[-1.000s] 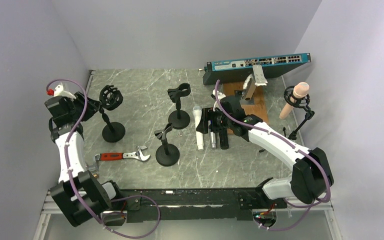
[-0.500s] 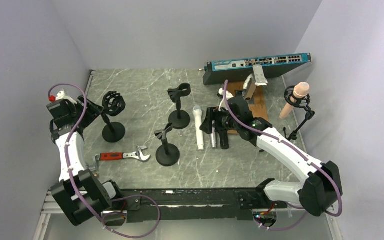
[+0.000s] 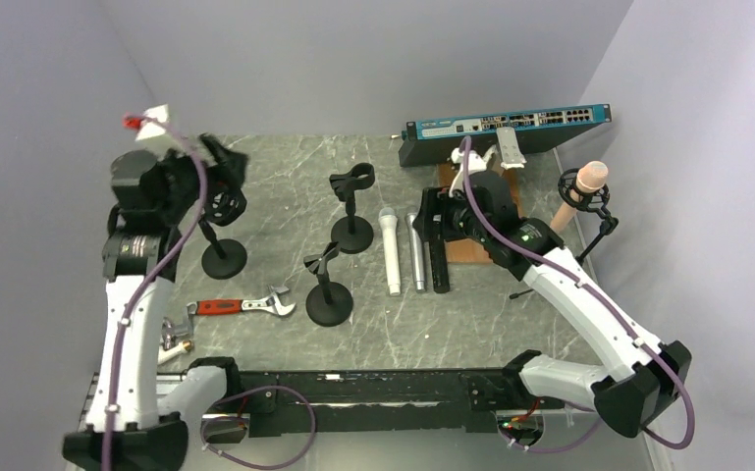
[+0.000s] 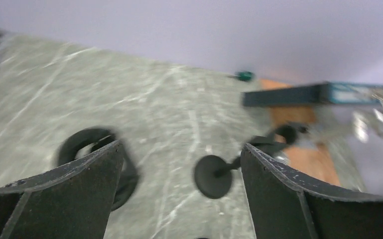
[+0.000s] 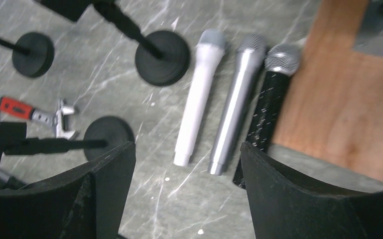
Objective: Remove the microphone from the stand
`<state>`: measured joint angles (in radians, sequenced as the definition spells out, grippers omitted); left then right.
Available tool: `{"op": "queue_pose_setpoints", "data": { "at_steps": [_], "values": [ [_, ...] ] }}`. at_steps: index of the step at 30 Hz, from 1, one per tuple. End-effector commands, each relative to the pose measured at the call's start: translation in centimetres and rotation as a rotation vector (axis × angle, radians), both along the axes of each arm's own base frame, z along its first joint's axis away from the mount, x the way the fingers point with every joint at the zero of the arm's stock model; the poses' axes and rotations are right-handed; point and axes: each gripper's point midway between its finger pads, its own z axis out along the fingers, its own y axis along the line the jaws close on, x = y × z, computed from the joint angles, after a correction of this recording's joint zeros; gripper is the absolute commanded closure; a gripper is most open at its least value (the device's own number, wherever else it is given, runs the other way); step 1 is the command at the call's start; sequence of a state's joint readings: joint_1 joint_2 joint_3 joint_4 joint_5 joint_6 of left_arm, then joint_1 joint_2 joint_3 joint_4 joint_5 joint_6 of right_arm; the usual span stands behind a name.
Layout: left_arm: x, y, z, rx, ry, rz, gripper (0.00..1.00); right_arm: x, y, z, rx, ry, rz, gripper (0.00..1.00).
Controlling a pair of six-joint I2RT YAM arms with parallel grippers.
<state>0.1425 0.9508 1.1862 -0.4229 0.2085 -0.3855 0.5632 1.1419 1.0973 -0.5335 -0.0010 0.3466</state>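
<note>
Three microphones, white [image 5: 199, 99], silver [image 5: 236, 104] and black [image 5: 269, 107], lie side by side at frame centre below the right gripper [image 5: 187, 149], whose jaws stand wide apart and empty. Left gripper [image 4: 180, 149], upper left: equally wide, empty. The pink microphone [image 3: 594, 175] sits tilted in its shock-mount stand [image 3: 597, 238] at the right edge.

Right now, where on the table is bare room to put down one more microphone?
Bare patches: at the back, between the left stand and the switch; at the front, between the front stand, the mics and the near edge. Crowded: the middle, around the centre stand, and left front by the wrench.
</note>
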Motion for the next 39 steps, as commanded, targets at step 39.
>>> {"op": "queue_pose_setpoints", "data": {
  "at_steps": [39],
  "values": [
    [-6.2,-16.7,4.7,0.18,-0.295,-0.645,0.01,2.1,-29.4,13.4,-0.323,-0.273,-1.054,0.05]
  ]
}}
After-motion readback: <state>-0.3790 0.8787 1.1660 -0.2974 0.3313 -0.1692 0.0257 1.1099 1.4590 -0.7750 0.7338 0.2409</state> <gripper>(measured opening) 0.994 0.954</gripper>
